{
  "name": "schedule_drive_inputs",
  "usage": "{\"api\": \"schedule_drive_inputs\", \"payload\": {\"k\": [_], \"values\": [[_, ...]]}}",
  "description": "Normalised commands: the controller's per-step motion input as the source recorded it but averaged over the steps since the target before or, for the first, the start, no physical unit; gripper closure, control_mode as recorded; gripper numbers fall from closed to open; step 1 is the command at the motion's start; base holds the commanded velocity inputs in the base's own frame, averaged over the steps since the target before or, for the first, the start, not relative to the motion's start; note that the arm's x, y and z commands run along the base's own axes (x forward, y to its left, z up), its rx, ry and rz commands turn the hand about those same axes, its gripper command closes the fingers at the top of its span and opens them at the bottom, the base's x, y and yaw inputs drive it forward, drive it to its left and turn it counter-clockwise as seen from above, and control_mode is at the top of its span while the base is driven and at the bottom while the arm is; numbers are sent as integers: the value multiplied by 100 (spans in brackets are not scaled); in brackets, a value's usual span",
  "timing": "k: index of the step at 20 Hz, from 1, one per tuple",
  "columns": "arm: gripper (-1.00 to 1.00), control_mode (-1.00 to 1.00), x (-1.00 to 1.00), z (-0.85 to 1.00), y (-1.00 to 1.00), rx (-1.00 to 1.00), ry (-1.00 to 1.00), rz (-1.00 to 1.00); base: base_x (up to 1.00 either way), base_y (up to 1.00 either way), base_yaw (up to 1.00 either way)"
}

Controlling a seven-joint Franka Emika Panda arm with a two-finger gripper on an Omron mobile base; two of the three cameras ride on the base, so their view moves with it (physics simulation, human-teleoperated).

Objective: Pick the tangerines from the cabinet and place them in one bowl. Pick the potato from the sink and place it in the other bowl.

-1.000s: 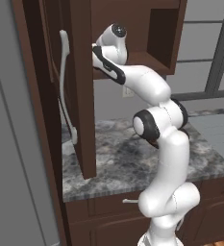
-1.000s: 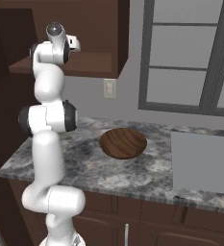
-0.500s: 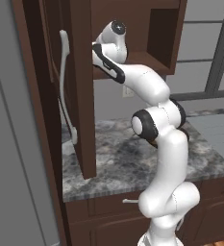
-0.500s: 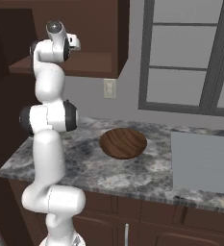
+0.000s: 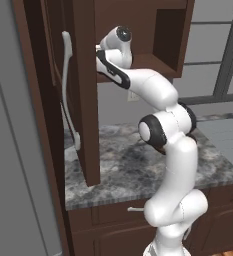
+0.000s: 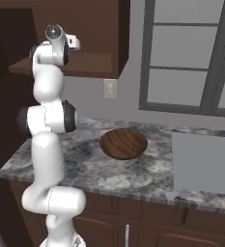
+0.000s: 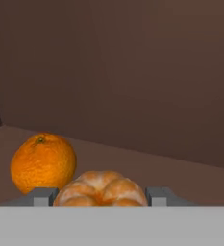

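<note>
Inside the cabinet (image 5: 83, 90), fingers (image 7: 42, 195) have just clenched on a peeled tangerine (image 7: 100, 189), whole tangerine (image 7: 43, 162) just beside; bowl (image 6: 123, 143) next, likely.

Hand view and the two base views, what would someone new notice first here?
In the hand view, a peeled tangerine sits clamped between the tool fingers, with a whole orange fruit beside it on the cabinet shelf. From the base views, the white arm reaches high into that open dark cabinet. On the granite counter a wooden bowl waits.
</note>
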Motion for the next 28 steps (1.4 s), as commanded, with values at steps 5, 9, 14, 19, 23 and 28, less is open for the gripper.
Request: {"api": "schedule_drive_inputs", "payload": {"k": [5, 9, 14, 19, 23, 28], "values": [[100, -100, -11, 0, -22, 4, -3, -3, 0, 0, 0], [100, -100, -23, 0, -39, 0, -1, -3, 0, 0, 0], [100, -100, -27, 0, -31, 0, -3, -3, 0, 0, 0], [100, -100, -41, 0, -13, 0, -1, -4, 0, 0, 0], [100, -100, -57, 3, -9, 0, -2, -6, 0, 0, 0], [100, -100, -61, 2, -13, 0, -2, -7, 0, 0, 0]]}}
